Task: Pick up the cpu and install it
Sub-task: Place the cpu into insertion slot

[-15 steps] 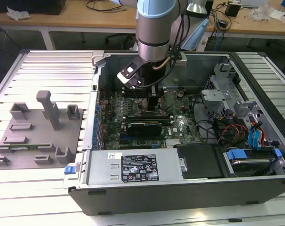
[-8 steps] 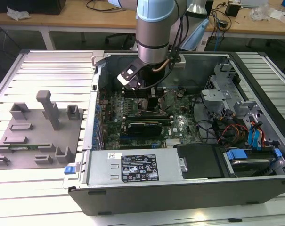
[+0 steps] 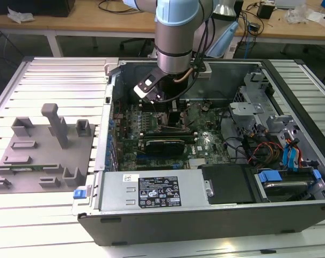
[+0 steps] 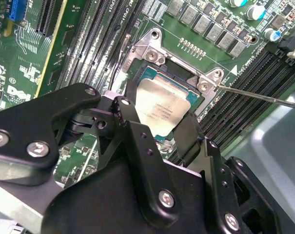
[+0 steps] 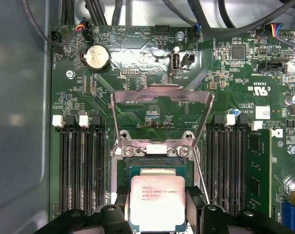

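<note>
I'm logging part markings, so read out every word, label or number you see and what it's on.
On the pale silver square cpu: engraved lines, too small to read.
On the green motherboard: white lettering, too small to read.
On the black-and-white label on the grey metal box: print too small to read.

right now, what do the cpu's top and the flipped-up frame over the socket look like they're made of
The top of the cpu looks like pale matte metal, with a soft sheen and no sharp reflections. Its rim is green, likely circuit board. As for the raised frame, it seems to be bare sheet metal: silver-grey and thin, with bent edges and bright glints.
</note>
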Available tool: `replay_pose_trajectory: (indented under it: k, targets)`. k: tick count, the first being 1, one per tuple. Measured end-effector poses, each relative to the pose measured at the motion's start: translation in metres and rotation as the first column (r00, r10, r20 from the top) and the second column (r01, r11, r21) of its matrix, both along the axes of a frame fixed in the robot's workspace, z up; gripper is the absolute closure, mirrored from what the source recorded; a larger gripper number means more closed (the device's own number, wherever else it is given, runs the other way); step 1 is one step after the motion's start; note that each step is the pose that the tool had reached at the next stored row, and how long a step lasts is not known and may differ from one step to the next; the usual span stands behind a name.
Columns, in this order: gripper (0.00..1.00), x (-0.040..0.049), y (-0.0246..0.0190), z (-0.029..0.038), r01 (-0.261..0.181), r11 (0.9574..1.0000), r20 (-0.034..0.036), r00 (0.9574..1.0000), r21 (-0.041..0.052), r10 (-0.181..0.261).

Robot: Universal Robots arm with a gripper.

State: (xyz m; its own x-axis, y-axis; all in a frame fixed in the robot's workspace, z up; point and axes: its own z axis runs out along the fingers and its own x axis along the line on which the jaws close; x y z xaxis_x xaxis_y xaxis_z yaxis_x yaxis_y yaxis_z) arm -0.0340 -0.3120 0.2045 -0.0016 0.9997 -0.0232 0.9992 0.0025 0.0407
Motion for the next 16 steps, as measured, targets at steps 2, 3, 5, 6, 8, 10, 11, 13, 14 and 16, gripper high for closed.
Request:
replay_pose_trajectory:
  k: [2,3,5,6,8,10,11,13,14,16]
  targets:
    - [0.45,0.0,0.0,-0.0001,0.0,1.0,0.0,1.0,0.0001,0.0]
    - [0.45,0.0,0.0,-0.0004,0.0,1.0,0.0002,1.0,0.0003,0.0]
    - [0.45,0.0,0.0,-0.0007,0.0,1.0,0.0001,1.0,0.0001,0.0]
    - [0.45,0.0,0.0,-0.0007,0.0,1.0,0.0,1.0,0.0,0.0]
    - [0.45,0.0,0.0,-0.0008,0.0,1.0,0.0,1.0,0.0001,0.0]
    - [0.45,0.0,0.0,-0.0009,0.0,1.0,0.0001,1.0,0.0001,0.0]
    - [0.45,0.0,0.0,-0.0011,0.0,1.0,0.0002,1.0,0.0003,0.0]
    - [0.45,0.0,0.0,-0.0012,0.0,1.0,0.0001,1.0,0.0001,0.0]
    - [0.45,0.0,0.0,-0.0013,0.0,1.0,0.0,1.0,0.0,0.0]
    - [0.45,0.0,0.0,-0.0017,0.0,1.0,0.0002,1.0,0.0003,0.0]
